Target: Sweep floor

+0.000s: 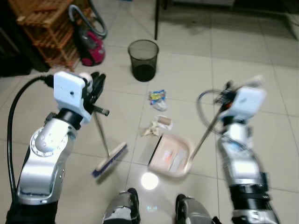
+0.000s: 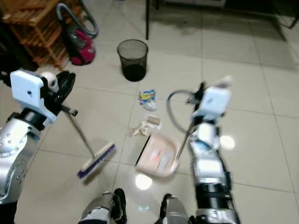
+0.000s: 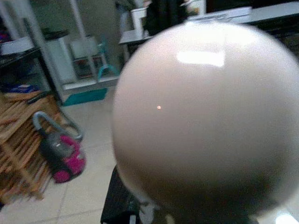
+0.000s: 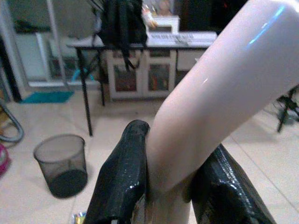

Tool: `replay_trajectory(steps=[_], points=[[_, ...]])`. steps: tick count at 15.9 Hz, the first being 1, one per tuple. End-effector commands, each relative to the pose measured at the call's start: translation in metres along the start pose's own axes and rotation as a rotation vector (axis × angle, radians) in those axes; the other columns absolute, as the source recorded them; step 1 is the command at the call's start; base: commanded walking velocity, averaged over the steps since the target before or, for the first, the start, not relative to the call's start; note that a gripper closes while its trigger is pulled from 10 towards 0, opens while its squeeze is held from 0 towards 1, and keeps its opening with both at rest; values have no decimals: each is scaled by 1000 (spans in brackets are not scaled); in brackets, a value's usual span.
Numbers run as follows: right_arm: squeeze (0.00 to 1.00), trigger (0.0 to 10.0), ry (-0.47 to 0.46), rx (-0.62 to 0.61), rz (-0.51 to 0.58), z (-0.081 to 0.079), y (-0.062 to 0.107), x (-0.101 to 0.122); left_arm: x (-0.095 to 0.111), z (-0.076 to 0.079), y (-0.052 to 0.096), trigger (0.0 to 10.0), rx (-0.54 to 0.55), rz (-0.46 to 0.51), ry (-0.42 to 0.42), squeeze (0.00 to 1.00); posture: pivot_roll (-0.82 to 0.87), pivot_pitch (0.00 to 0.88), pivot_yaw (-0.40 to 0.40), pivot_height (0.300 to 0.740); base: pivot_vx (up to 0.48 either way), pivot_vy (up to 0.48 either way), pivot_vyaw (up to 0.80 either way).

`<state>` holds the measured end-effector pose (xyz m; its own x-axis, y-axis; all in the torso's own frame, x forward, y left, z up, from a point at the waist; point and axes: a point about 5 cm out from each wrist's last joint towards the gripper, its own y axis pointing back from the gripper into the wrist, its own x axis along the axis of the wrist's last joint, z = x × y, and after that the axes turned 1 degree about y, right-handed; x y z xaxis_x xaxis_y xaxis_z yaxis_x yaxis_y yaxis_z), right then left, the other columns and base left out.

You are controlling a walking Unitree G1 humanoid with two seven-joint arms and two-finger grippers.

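My left gripper (image 1: pixel 96 86) is shut on the thin handle of a broom. The broom's blue-bristled head (image 1: pixel 110 160) rests on the tiled floor at my lower left. The pale round knob (image 3: pixel 205 116) on top of the handle looms close in the left wrist view. My right gripper (image 1: pixel 227 91) is shut on the long handle of a pink dustpan (image 1: pixel 170 154), with black fingers (image 4: pixel 124 177) on both sides of the handle (image 4: pixel 210 93). The pan lies on the floor before my feet. Crumpled paper scraps (image 1: pixel 156 127) lie just beyond the pan, and a blue-yellow wrapper (image 1: pixel 157 96) lies farther off.
A black mesh waste bin (image 1: pixel 143 59) stands on the floor beyond the litter. A pink vacuum cleaner (image 1: pixel 88 44) and a wooden rack (image 1: pixel 42 28) stand at the far left. A black table leg (image 1: pixel 157 18) rises behind the bin.
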<state>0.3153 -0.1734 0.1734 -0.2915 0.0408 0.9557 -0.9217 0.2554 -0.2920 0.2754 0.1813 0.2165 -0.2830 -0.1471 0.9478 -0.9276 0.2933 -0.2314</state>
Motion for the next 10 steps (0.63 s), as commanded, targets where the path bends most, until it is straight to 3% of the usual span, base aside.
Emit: replay_trajectory(steps=[1,5,10], points=[[0,10000,-32,11,73,5,-6,34,0,4,-1,10000,14,-2,-19,0,25,141,55,740,0,0,0],[0,10000,-117,55,63,4,-10,71,-6,-1,-1,10000,145,-12,-114,0,8,115,60,740,0,0,0],[0,10000,-176,53,18,-5,-10,76,-12,4,-10,10000,194,-34,-115,0,13,92,52,740,283,0,0]])
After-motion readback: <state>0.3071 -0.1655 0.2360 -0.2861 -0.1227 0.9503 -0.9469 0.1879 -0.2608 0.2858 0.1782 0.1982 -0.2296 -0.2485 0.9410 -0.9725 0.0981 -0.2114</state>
